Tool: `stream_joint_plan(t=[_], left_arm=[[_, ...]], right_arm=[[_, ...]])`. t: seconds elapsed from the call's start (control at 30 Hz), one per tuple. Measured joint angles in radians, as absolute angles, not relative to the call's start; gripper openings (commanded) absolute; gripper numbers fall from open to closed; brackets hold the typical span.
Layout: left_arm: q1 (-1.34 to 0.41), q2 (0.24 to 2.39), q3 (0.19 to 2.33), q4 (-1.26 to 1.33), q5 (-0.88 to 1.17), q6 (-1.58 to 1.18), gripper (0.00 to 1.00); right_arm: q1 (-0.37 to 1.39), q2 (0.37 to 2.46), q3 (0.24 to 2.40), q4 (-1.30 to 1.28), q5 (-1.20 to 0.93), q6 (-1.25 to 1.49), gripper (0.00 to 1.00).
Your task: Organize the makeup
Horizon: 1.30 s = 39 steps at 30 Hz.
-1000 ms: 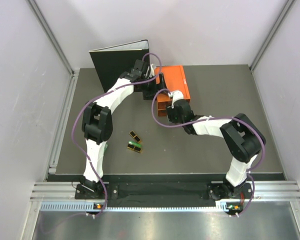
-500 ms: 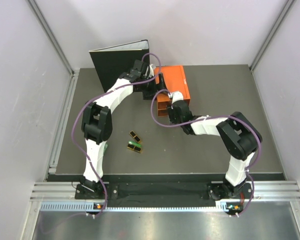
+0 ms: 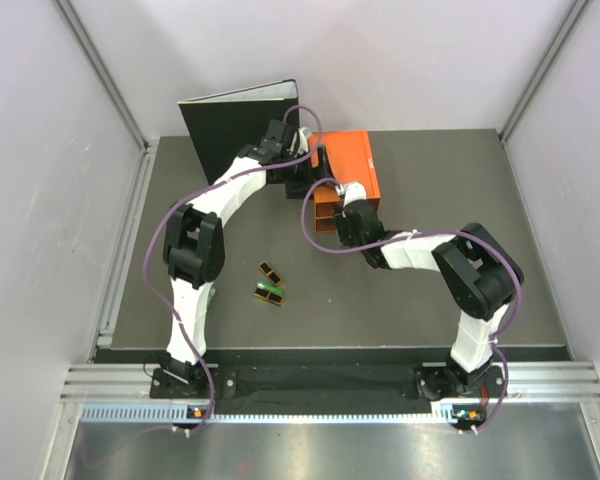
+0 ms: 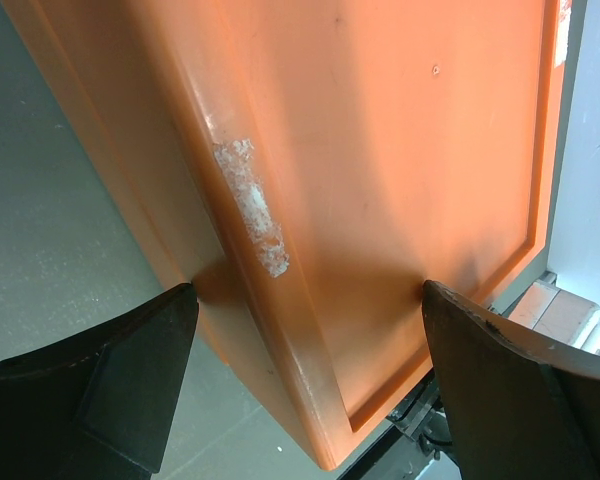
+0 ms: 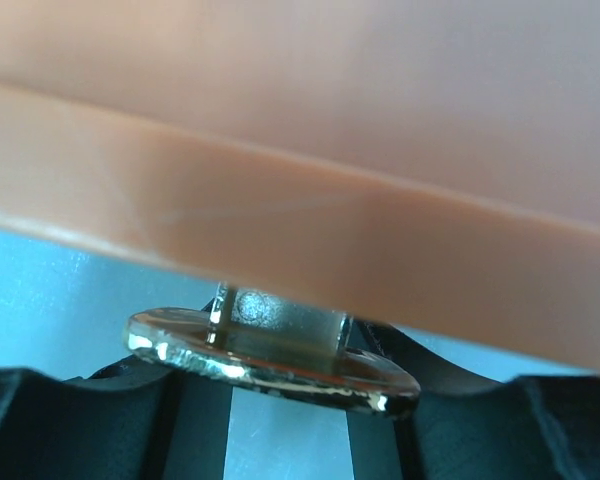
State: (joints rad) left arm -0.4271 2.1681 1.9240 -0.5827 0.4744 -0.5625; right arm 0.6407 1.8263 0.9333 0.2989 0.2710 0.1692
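Observation:
A few pieces of the makeup lie loose on the dark table: a small black case with gold [image 3: 271,271] and another just below it, with a green tube beside it. Both grippers are far from them, at the orange drawer box [image 3: 350,160]. My left gripper [image 3: 305,160] stands open and straddles a corner of the box [image 4: 380,150], one finger at its side wall and one over its top [image 4: 307,292]. My right gripper [image 3: 335,205] is at the box's front, shut on the stem of a shiny drawer knob [image 5: 270,355] below the orange drawer front [image 5: 300,230].
A black ring binder [image 3: 235,130] stands upright behind the left arm at the back of the table. Grey walls close in both sides. The arms' purple cables loop over the table's left and middle.
My right arm has edged closer to the box front and its fingers have narrowed around the knob. The left arm and the two cases have not moved.

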Motion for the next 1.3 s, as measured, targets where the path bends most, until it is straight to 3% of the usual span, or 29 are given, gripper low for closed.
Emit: stream_joint_plan(t=[1.3], left_arm=[[-0.402, 2.232, 2.001, -0.604, 0.508, -0.650, 0.96]], right_arm=[[0.654, 1.690, 0.888, 0.053, 0.041, 0.097, 0.02]])
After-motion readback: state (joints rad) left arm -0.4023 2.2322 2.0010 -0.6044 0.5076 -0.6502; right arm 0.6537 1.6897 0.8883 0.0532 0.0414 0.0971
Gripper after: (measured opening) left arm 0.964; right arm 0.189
